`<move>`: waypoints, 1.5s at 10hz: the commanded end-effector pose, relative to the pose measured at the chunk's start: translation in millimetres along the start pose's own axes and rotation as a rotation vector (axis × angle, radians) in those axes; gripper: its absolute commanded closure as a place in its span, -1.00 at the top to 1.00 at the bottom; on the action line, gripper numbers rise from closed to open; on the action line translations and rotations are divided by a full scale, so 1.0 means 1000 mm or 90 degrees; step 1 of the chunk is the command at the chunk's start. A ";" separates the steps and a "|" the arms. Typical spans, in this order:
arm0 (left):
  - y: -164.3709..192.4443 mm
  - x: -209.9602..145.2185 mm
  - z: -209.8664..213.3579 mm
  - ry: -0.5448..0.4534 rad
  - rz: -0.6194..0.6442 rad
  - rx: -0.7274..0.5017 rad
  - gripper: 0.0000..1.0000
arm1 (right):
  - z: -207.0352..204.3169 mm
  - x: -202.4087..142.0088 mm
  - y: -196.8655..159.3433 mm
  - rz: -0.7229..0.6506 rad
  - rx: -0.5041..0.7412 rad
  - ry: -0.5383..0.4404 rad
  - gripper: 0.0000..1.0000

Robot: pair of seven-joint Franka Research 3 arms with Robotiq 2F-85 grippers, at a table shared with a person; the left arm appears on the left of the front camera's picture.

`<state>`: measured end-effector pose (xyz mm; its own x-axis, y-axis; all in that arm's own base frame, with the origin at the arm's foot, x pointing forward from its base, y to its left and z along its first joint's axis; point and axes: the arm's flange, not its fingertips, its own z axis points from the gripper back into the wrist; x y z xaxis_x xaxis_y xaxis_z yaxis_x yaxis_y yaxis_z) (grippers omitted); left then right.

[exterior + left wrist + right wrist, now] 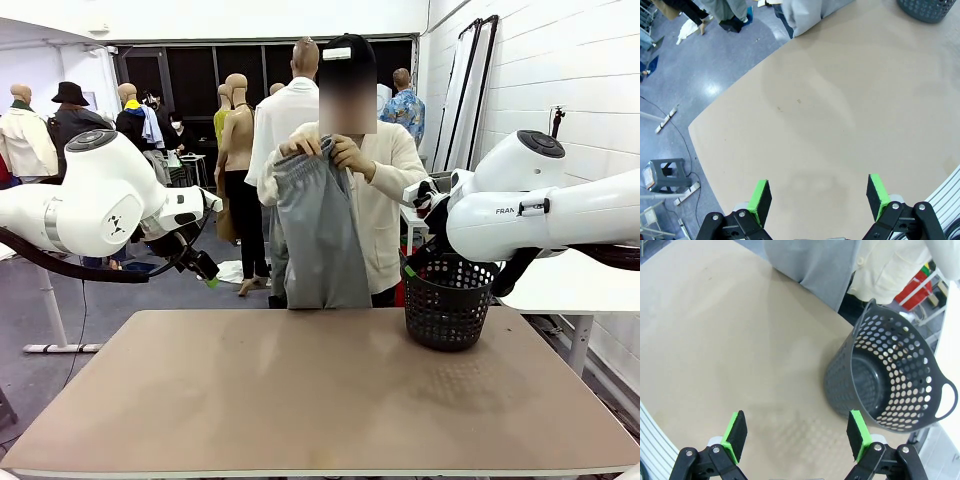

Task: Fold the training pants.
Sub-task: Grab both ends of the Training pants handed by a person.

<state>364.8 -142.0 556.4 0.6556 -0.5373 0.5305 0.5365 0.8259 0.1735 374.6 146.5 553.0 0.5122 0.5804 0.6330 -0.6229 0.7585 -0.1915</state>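
Hanging from the person's hands (352, 155), the training pants (322, 235) are held up by the gathered waistband at chest height. The legs hang together, and the hems reach down about to the far edge of the table (300, 400). I cannot tell whether the hems touch the top. No part of the garment lies flat, so I judge the fold not begun and the step in hand to be the lay-down.

My left gripper (817, 192) has its fingers spread wide with nothing between them, and it hovers over bare tabletop on the left side. My right gripper (797, 432) is likewise wide and empty. It sits above the table just beside the dark perforated laundry basket (890, 385), which stands upright at the far right of the top, near the pants but apart from them.

Notes for the step:
- Hold both arms clear of the middle so the person has room to spread the cloth.
- Once the pants lie flat, take waistband and hem at the outer edges, one claw each, pinching jersey only and not the drawstring.
- Approach low and level. Soft jersey will bunch if pushed, so lift before carrying across.
- Watch the right arm's path: the basket is close and could be knocked.
- Keep away from the person's fingers at the waistband.
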 end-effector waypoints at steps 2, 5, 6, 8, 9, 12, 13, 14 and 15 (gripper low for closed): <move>0.000 0.000 0.000 0.002 0.001 -0.001 1.00 | 0.000 0.000 -0.001 0.000 0.003 -0.001 1.00; 0.000 0.000 0.000 0.002 0.001 -0.001 1.00 | 0.000 0.000 -0.001 0.000 0.003 -0.001 1.00; 0.000 0.000 0.000 0.002 0.001 -0.001 1.00 | 0.000 0.000 -0.001 0.000 0.003 -0.001 1.00; 0.000 0.000 0.000 0.002 0.001 -0.001 1.00 | 0.000 0.000 -0.001 0.000 0.003 -0.001 1.00; 0.000 0.000 0.000 0.002 0.001 -0.001 1.00 | 0.000 0.000 -0.001 0.000 0.003 -0.001 1.00; 0.000 0.000 0.000 0.002 0.001 -0.001 1.00 | 0.000 0.000 -0.001 0.000 0.003 -0.001 1.00; 0.000 0.000 0.000 0.002 0.001 -0.001 1.00 | 0.000 0.000 -0.001 0.000 0.003 -0.001 1.00; 0.000 0.000 0.000 0.002 0.001 -0.001 1.00 | 0.000 0.000 -0.001 0.000 0.003 -0.001 1.00; 0.000 0.000 0.000 0.002 0.001 -0.001 1.00 | 0.000 0.000 -0.001 0.000 0.003 -0.001 1.00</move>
<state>364.8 -142.0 556.4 0.6556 -0.5373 0.5305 0.5365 0.8259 0.1735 374.6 146.5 553.0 0.5122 0.5805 0.6330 -0.6229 0.7585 -0.1915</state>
